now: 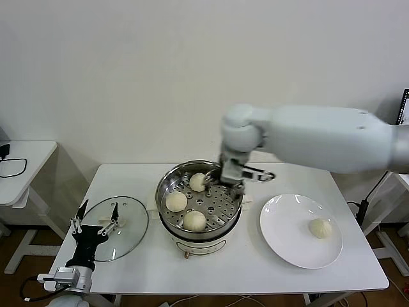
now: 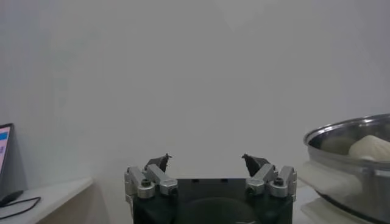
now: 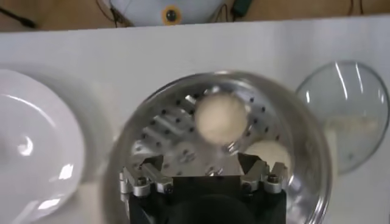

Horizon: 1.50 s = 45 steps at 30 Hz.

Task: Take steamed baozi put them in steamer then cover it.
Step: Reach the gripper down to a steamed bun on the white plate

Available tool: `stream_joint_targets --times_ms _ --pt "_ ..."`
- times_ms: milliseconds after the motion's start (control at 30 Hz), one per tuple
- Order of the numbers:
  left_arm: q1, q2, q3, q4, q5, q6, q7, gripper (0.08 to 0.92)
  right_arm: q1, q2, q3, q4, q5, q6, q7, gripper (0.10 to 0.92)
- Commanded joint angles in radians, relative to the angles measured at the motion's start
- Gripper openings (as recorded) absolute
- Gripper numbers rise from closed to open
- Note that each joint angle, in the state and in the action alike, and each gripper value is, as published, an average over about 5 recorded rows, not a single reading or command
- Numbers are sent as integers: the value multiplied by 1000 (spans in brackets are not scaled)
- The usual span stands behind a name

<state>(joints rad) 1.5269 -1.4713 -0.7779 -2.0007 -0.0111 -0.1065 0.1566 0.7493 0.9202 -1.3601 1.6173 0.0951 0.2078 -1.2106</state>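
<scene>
The steel steamer (image 1: 208, 235) stands mid-table with three steamed baozi on its perforated tray (image 3: 167, 128): one at the back (image 1: 197, 182), one on the left (image 1: 176, 201), one in front (image 1: 194, 220). My right gripper (image 1: 218, 183) hangs open over the tray, just beside the back baozi, with nothing between its fingers. From the right wrist, the right gripper (image 3: 201, 163) has a baozi (image 3: 220, 118) beyond its tips. A fourth baozi (image 1: 320, 228) lies on the white plate (image 1: 287, 233). The glass cover (image 1: 131, 220) rests flat on the left, with my open left gripper (image 1: 99, 210) at its near edge.
The left wrist view shows the left gripper (image 2: 207, 161) facing the wall, the steamer's rim (image 2: 341, 130) off to one side. A small side table (image 1: 22, 160) stands left of the main table (image 1: 160, 272).
</scene>
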Motion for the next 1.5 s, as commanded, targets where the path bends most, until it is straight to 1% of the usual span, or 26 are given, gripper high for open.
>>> stream_joint_targets --times_ms 33,133,233,333,500,633,833,1133,1500 --pt "5 -1 11 -13 13 -3 -3 823 -40 -382 48 37 90 -280 -79 823" --pt "8 -4 13 -15 17 -4 -5 823 -162 -459 118 -18 39 -320 -86 823" --pt "9 -7 15 -14 23 -6 -6 823 -369 -503 280 -103 -70 -313 -85 823" --pt "8 -7 19 -10 27 -7 -7 823 -582 -506 497 -194 -183 -295 -82 823" --pt "5 -6 26 -6 30 -6 -10 823 -810 -457 730 -325 -289 -288 -71 823" --pt "3 -6 28 -1 31 -7 -10 823 -873 -417 805 -391 -341 -283 -63 823" --pt "2 -7 29 5 31 -8 -10 823 -958 -379 889 -434 -396 -284 -58 823" --pt "1 -6 44 -1 40 -7 -17 823 -1060 -354 977 -447 -430 -281 -48 823" --pt "4 -6 42 0 43 -9 -19 823 -1074 -332 988 -461 -453 -279 -35 823"
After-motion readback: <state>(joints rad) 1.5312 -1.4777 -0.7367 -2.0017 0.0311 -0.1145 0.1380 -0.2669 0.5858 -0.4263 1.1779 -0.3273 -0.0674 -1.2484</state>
